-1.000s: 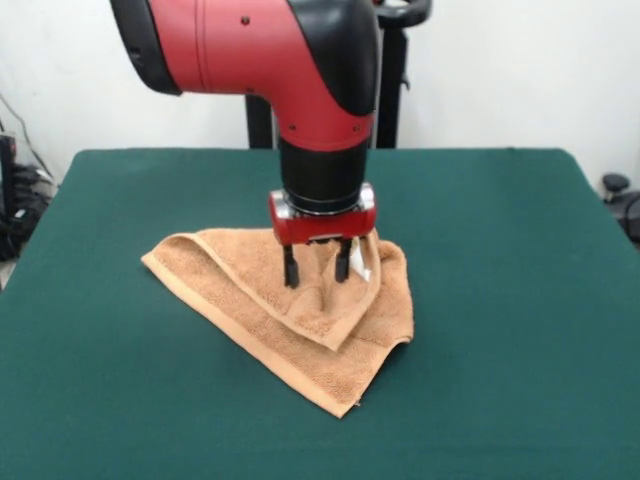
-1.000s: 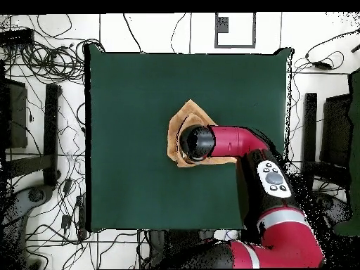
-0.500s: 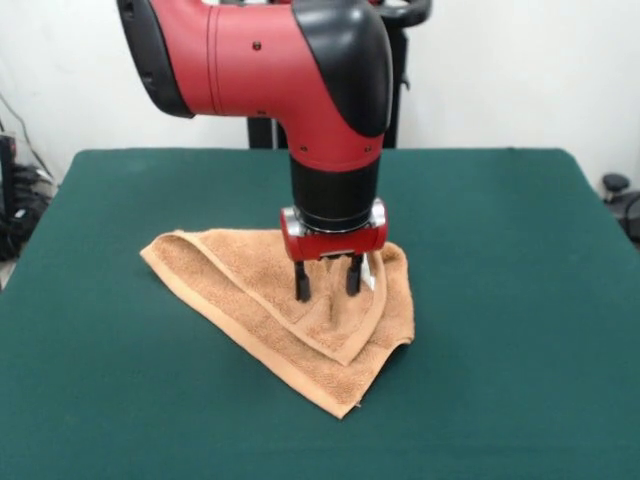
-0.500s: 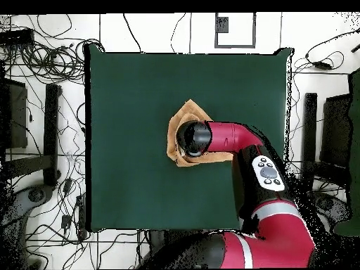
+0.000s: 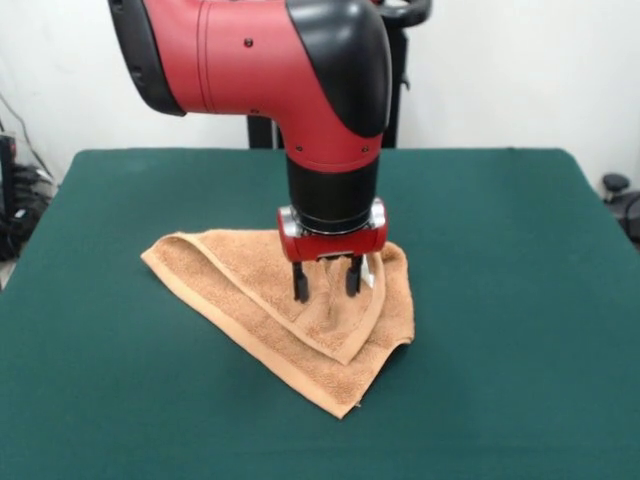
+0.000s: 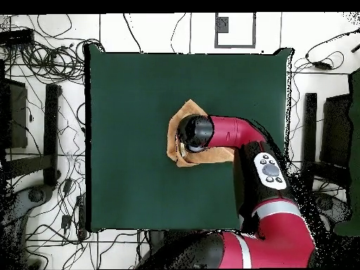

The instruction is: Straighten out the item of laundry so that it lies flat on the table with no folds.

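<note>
The towel (image 5: 290, 315) is shown lying near the middle of the table (image 5: 500, 300), folded over on itself into a rough triangle. One corner is pointed toward the near edge in the front view, and a long hemmed edge is seen running from the left corner down to that point. An upper layer is folded diagonally across the lower one, so that a raised ridge is formed along the fold. In the overhead view the towel (image 6: 177, 126) is largely covered by the arm, with only its edges left visible. The claw (image 5: 326, 285) is held upright over the folded upper layer, its two dark fingers (image 5: 300, 283) spread apart with a clear gap between them and their tips set at the cloth surface; nothing is gripped. The red and black arm (image 5: 260, 60) is seen descending from above.
</note>
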### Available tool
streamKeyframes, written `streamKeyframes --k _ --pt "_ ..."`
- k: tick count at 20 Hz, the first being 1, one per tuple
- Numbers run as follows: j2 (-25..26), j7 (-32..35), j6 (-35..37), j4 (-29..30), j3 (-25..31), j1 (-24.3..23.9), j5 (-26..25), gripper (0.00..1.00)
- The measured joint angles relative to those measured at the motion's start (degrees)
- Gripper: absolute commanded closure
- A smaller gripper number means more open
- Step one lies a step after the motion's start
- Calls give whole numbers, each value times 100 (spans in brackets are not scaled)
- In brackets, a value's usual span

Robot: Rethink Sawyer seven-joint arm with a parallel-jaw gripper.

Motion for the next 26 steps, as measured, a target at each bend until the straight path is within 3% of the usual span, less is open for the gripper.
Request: streamKeyframes --k 26 --pt "3 0 12 -269 -231 405 260 0"
